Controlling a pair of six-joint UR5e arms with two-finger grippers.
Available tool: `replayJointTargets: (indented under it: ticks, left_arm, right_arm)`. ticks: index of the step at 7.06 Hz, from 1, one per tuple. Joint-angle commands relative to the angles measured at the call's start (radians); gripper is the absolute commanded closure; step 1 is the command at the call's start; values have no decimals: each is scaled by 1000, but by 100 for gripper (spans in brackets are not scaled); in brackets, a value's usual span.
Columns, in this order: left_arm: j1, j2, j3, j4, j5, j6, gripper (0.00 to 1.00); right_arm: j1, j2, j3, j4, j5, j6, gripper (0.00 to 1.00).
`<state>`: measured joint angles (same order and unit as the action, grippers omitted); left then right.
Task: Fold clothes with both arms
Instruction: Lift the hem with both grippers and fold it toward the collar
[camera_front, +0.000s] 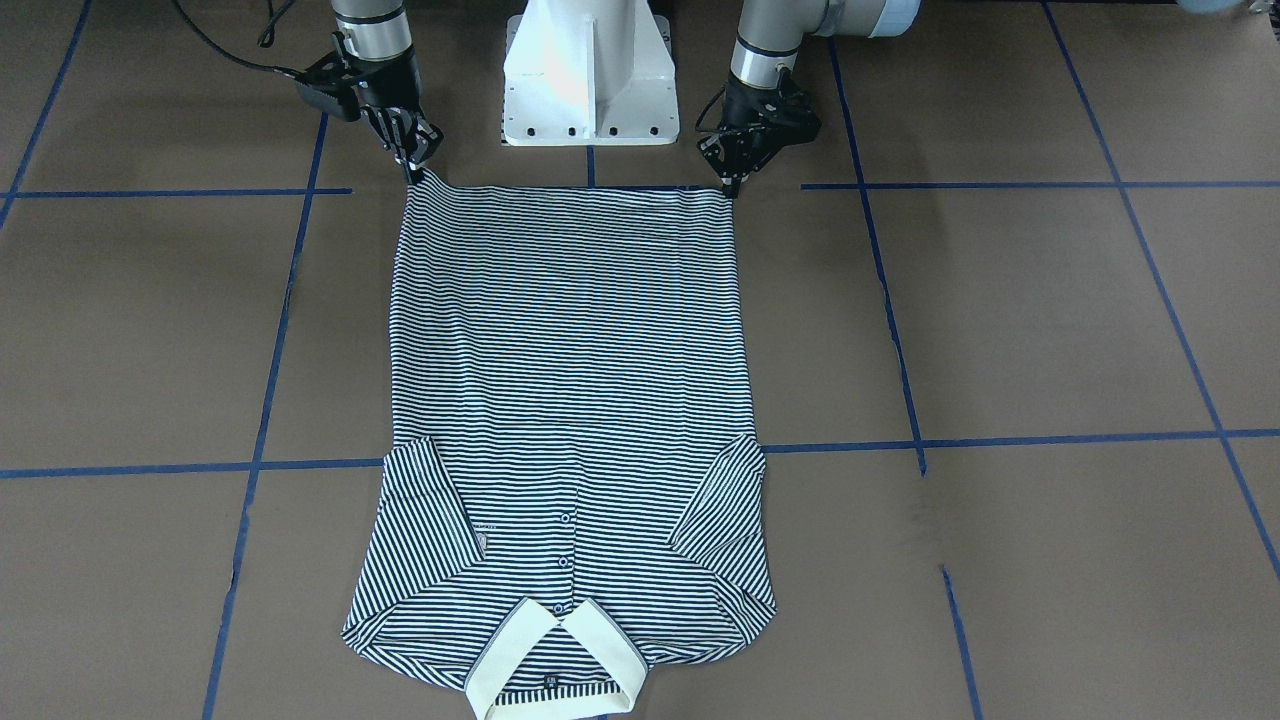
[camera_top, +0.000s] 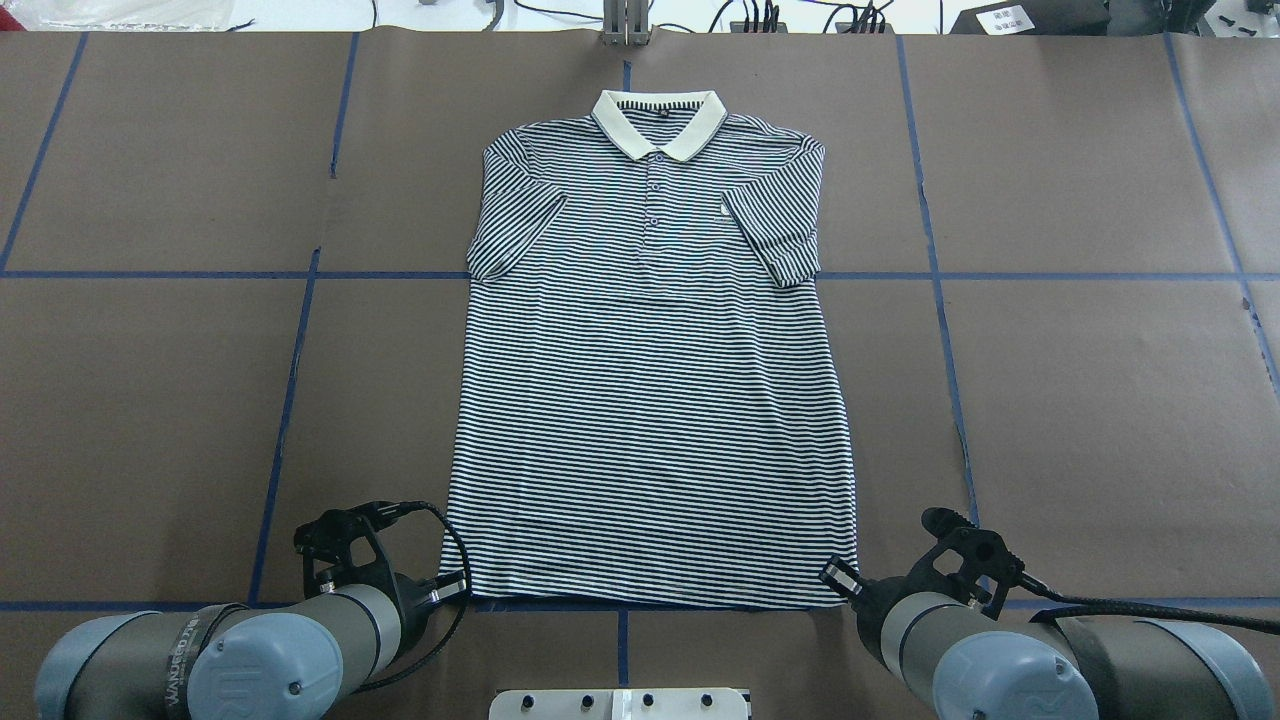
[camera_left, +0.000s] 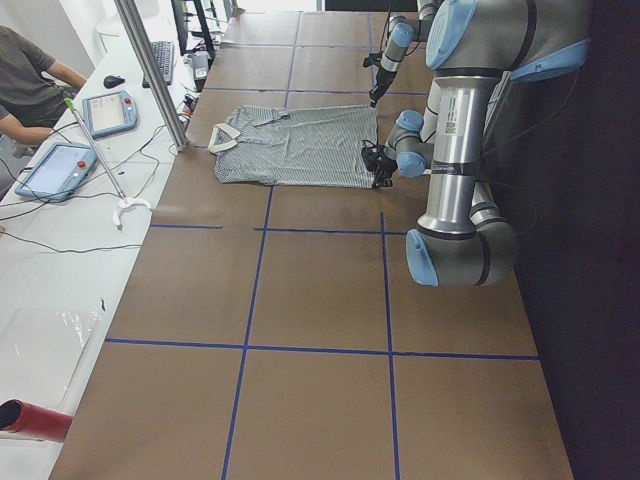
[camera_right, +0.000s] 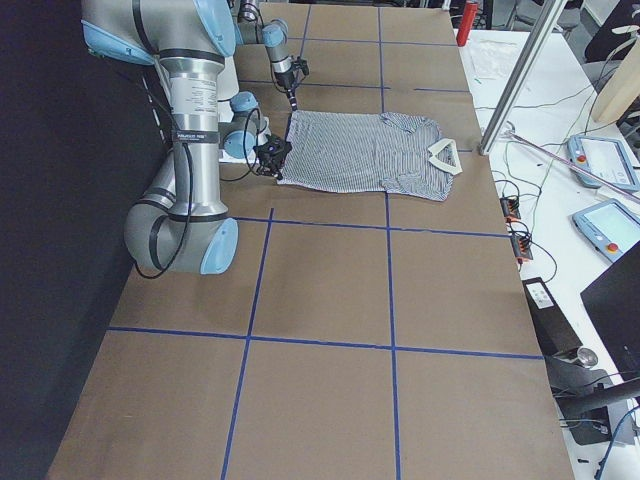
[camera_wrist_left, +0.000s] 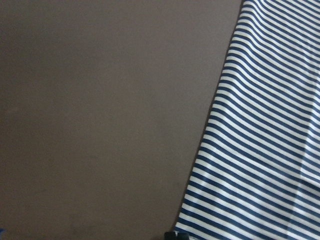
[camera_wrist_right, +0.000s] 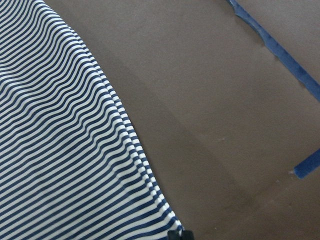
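The clothes are one navy-and-white striped polo shirt (camera_front: 570, 400) lying flat and face up on the brown table, with both sleeves folded inward. Its cream collar (camera_top: 657, 120) points away from the robot. My left gripper (camera_front: 733, 183) is at one corner of the bottom hem, its fingers drawn together on the cloth. My right gripper (camera_front: 413, 172) is shut the same way on the other hem corner, which rises into a small peak. Each wrist view shows striped cloth (camera_wrist_left: 265, 150) (camera_wrist_right: 60, 150) beside the table and a black fingertip at the bottom edge.
The white pedestal base (camera_front: 590, 80) stands just behind the hem, between the arms. Blue tape lines (camera_front: 270, 360) cross the brown table. In the exterior left view, a person (camera_left: 25, 80) sits at a side bench with tablets (camera_left: 110, 110) and a metal pole (camera_left: 150, 70).
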<state>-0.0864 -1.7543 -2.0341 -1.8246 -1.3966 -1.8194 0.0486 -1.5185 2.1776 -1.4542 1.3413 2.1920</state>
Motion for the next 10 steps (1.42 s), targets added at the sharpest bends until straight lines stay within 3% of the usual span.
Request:
replayJointTargets:
  ticks: [1, 3, 7, 8, 10]
  left_arm:
    - [8, 2, -87, 51, -8, -3, 100]
    - [74, 21, -249, 196, -8, -9, 100]
    - [132, 68, -365, 217, -8, -162, 100]
    - [117, 61, -379, 215, -33, -164, 100]
    - [-89, 6, -338, 212, -35, -24, 100]
  right_arm:
    - [-1, -2, 19, 0, 21, 0, 100]
    - [-19, -23, 80, 0, 59, 0, 100]
    - [-20, -65, 204, 5, 108, -5, 100]
    - [44, -54, 212, 5, 108, -11, 100]
    - [172, 4, 197, 0, 117, -65, 100]
